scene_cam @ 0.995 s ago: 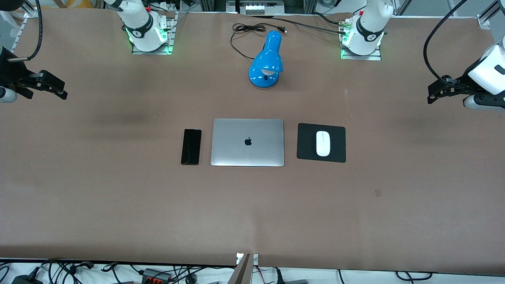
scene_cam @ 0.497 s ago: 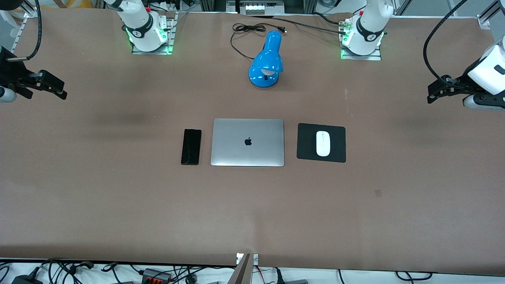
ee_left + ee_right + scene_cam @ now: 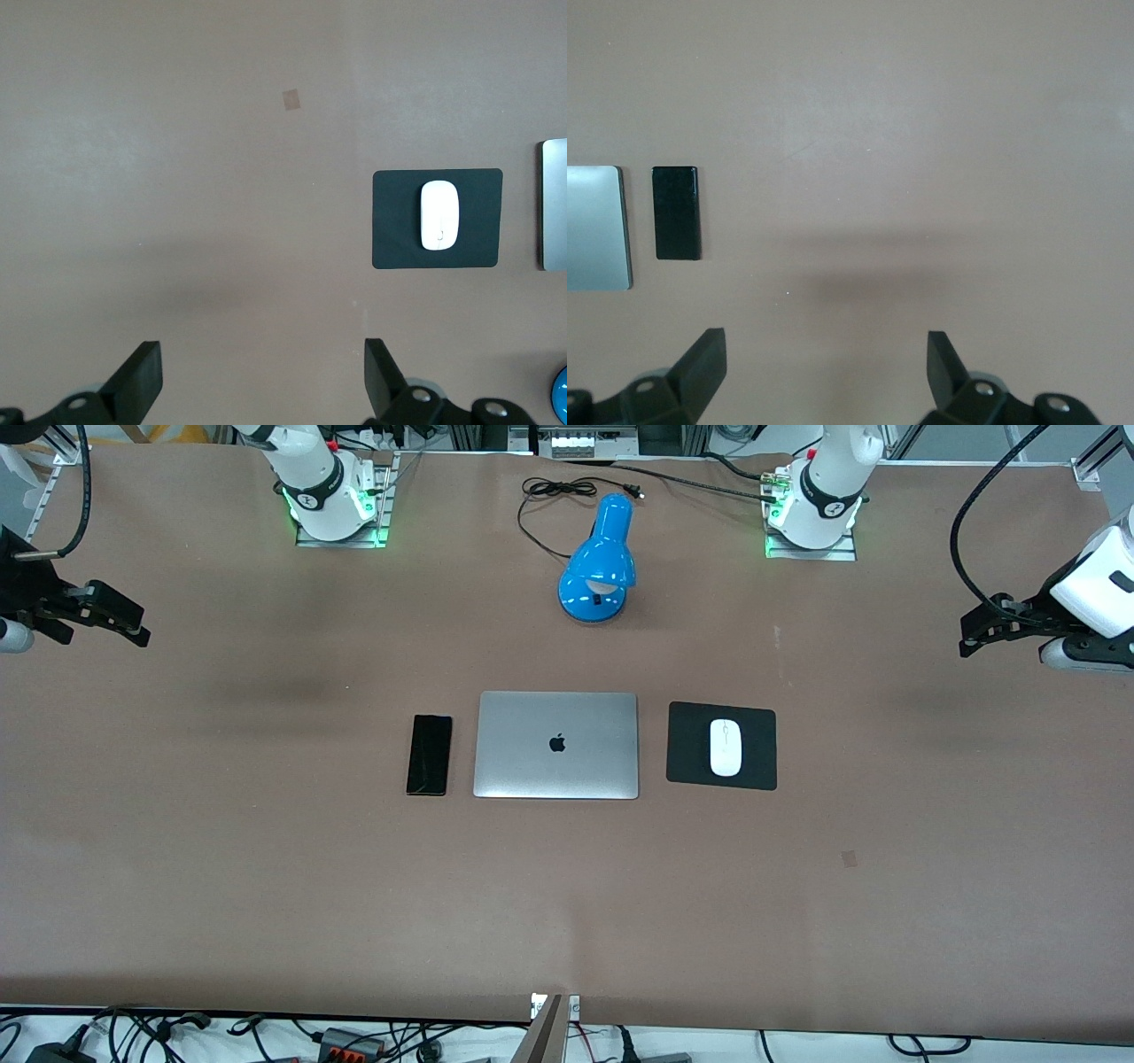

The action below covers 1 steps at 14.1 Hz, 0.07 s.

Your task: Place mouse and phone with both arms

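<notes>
The white mouse [image 3: 726, 747] lies on a black mouse pad [image 3: 762, 771], beside the closed laptop [image 3: 556, 745] toward the left arm's end of the table. The black phone [image 3: 430, 755] lies flat beside the laptop toward the right arm's end. My left gripper [image 3: 971, 638] is open and empty, up over bare table at the left arm's end. My right gripper [image 3: 137, 626] is open and empty, up over bare table at the right arm's end. The left wrist view shows the mouse [image 3: 439, 215] on the pad [image 3: 393, 239]. The right wrist view shows the phone [image 3: 677, 213].
A blue desk lamp [image 3: 600, 567] with a black cord [image 3: 549, 491] stands farther from the front camera than the laptop, between the two arm bases. A small patch of tape [image 3: 849, 857] lies nearer to the camera than the mouse pad.
The right gripper has not moved. The left arm, the mouse and the phone have not moved.
</notes>
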Tool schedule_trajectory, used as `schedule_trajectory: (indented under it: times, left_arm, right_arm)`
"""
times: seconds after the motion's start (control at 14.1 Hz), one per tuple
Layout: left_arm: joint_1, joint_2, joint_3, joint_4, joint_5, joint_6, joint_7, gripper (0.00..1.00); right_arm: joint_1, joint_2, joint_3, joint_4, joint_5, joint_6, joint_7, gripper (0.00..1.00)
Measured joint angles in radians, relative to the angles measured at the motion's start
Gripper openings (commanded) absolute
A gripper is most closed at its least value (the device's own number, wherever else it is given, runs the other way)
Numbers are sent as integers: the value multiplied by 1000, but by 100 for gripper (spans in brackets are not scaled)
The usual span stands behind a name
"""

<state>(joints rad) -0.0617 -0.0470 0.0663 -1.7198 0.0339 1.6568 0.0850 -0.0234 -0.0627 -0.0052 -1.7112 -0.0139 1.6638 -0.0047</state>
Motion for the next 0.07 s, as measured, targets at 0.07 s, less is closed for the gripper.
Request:
schedule_trajectory:
  times: [0.07]
  left_arm:
    - [0,0,0,0,0,0,0,100]
  right_arm:
    - [0,0,0,0,0,-1,0,100]
